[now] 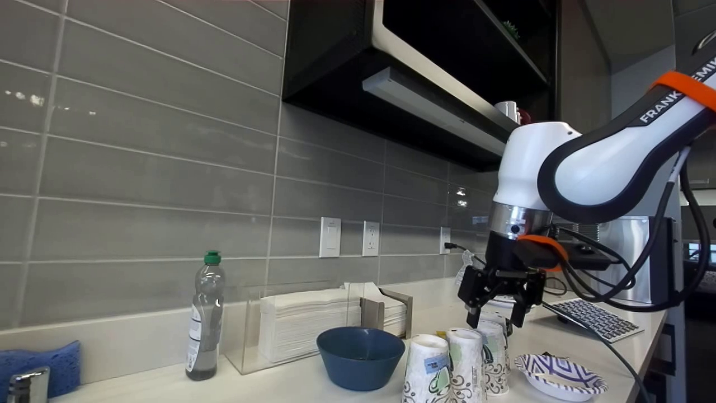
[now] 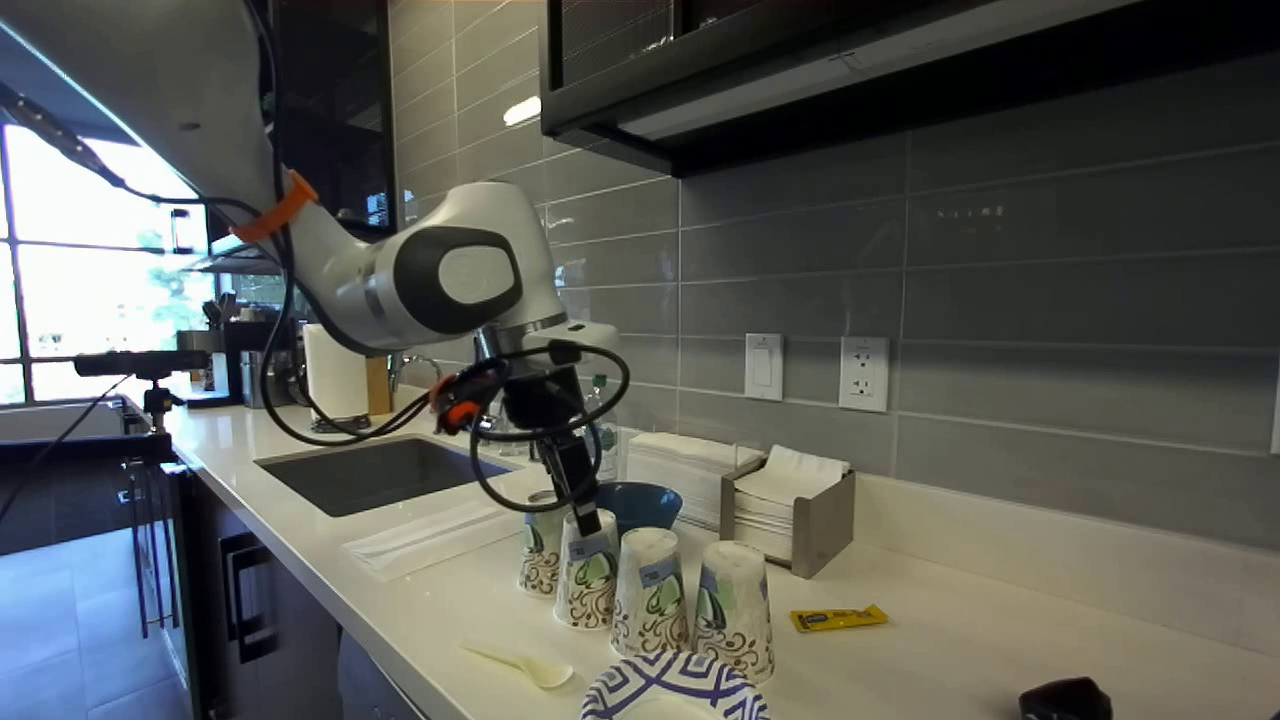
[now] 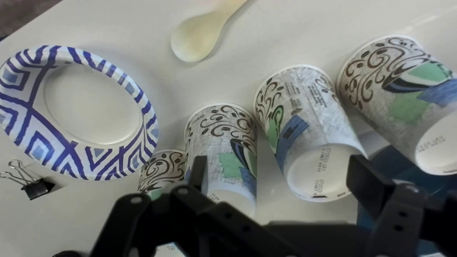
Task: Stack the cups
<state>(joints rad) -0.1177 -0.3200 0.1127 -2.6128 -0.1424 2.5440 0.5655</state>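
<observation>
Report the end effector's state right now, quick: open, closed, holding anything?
End effector: open, its fingers spread apart, holding nothing.

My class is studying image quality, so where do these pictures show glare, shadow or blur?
In an exterior view, the window is mostly washed out; in both exterior views, bright reflections spot the tiled wall; in the wrist view, a soft shadow edges the spoon, and the claw looks softer than the print on the cups.
</observation>
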